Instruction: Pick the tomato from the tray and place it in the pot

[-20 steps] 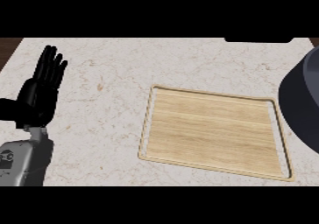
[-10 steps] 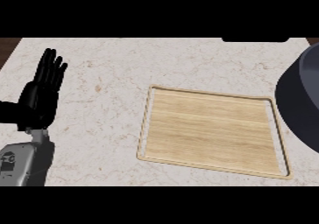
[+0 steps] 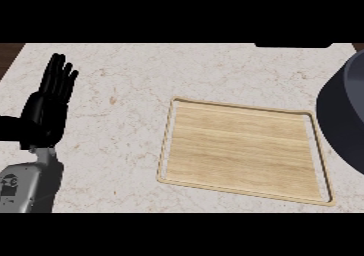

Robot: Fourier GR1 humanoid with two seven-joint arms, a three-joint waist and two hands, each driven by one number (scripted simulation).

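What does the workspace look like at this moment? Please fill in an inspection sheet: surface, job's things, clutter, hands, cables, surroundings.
Surface: pale speckled stone counter.
Job's things: wooden tray lies flat at centre-right with nothing on it; dark pot is cut off by the right edge, beside the tray; tomato not clearly seen, only a tiny reddish spot inside the pot at the edge.
Clutter: a black object, partly cut off, at the counter's far edge.
Hands: left hand rests open at the left, fingers up; right hand not in view.
Cables: nothing seen.
Surroundings: dark wood strip beyond the counter's left corner.
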